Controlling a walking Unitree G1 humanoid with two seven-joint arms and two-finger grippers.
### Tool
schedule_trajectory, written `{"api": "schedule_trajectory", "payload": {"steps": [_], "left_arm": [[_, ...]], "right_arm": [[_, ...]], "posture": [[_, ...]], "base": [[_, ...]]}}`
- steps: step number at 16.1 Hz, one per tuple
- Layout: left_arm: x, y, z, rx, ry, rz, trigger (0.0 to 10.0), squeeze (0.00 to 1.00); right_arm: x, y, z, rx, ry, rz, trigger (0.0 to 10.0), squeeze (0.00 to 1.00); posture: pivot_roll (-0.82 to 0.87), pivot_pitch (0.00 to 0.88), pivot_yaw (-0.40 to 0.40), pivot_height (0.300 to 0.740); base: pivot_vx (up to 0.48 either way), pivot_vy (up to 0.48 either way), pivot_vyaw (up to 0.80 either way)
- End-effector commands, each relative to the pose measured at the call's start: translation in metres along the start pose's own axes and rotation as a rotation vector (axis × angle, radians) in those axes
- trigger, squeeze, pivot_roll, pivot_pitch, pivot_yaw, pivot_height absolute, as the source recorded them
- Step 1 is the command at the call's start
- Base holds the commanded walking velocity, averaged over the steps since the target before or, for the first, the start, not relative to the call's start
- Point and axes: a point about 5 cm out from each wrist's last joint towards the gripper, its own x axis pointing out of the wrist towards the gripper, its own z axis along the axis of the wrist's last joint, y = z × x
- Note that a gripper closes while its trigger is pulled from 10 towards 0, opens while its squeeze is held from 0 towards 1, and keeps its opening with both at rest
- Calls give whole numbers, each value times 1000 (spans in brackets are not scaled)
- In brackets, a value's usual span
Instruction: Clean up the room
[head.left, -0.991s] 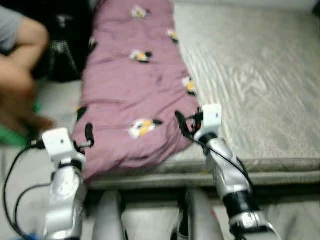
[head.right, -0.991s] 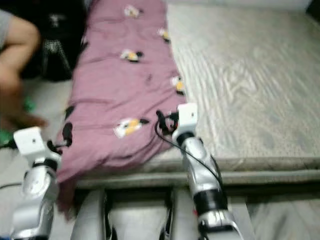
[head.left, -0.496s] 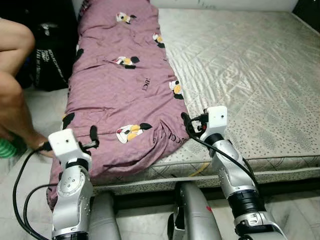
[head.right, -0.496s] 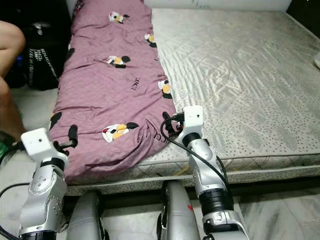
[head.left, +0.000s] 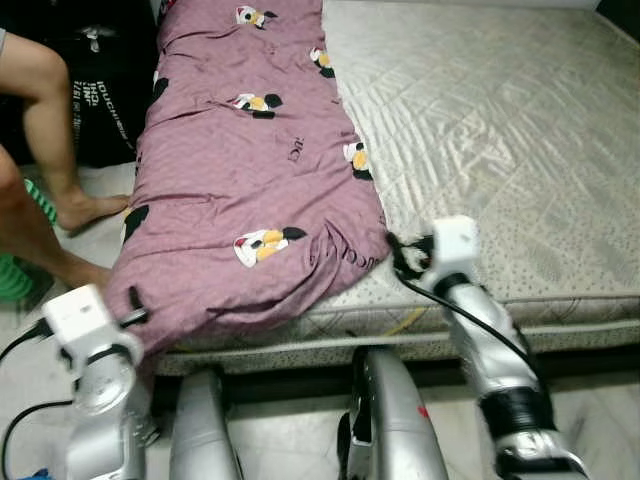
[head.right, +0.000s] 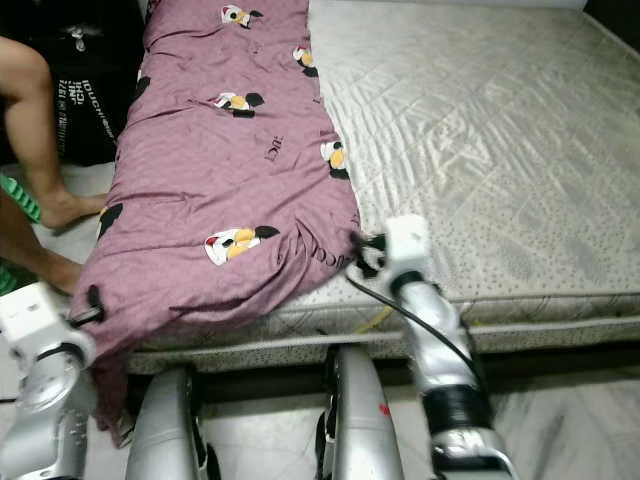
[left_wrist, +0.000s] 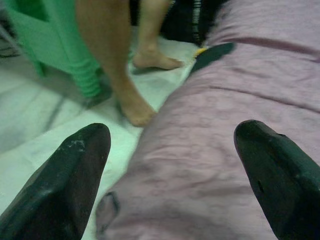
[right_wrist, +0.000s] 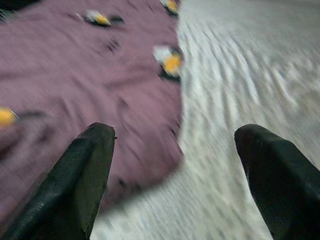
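So the purple blanket (head.left: 250, 170) lies lengthwise up the left side of the mattress (head.left: 500, 130), long axis running away from the robot, near end drooping over the bed's foot; right gripper (head.left: 400, 255) sits just beside that near right corner, fingers spread wide, empty; left gripper (head.left: 130, 305) is wide too, at the hanging left edge, so both are about equally close.

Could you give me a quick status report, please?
Both grippers, left and right, open, empty. Blanket overhangs mattress edge. Person's legs near left arm.
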Motion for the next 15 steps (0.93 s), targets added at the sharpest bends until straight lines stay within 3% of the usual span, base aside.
{"api": "schedule_trajectory", "payload": {"steps": [1, 5, 6, 7, 9, 10, 14, 15], "left_arm": [[3, 0, 2, 24, 1, 14, 10000, 0], [4, -2, 13, 30, -69, 69, 10000, 0], [-3, -6, 10, 44, -61, 39, 10000, 0], [-12, -14, -4, 77, 8, -78, 10000, 0], [-18, -24, -14, 78, 86, -203, 10000, 0], [-20, -27, -17, 116, 111, -260, 10000, 0], [-28, -39, -27, 167, 205, -392, 10000, 0], [-29, -34, -26, 152, 211, -349, 10000, 0]], "right_arm": [[-6, -12, -3, -9, 17, -33, 10000, 0], [-19, -27, -12, -29, 56, -84, 10000, 0], [-11, -20, -7, -15, 36, -68, 10000, 0], [5, -7, 3, -20, 3, -23, 10000, 0], [17, 3, 11, -14, -17, -1, 10000, 0], [22, 9, 11, -5, -10, 12, 10000, 0], [38, 28, 17, -16, -3, 61, 10000, 0], [37, 25, 15, -19, -3, 56, 10000, 0]], "posture": [[-42, 151, -22, 538], [-65, 163, -31, 538], [-54, 158, -33, 538], [-25, 149, -45, 538], [12, 143, -55, 538], [21, 142, -56, 538], [53, 133, -54, 538], [52, 131, -51, 538]], "base": [[0, 0, 0], [0, 0, 0], [0, 0, 0], [0, 0, 0], [0, 0, 0], [0, 0, 0], [0, 0, 0], [0, 0, 0]]}}
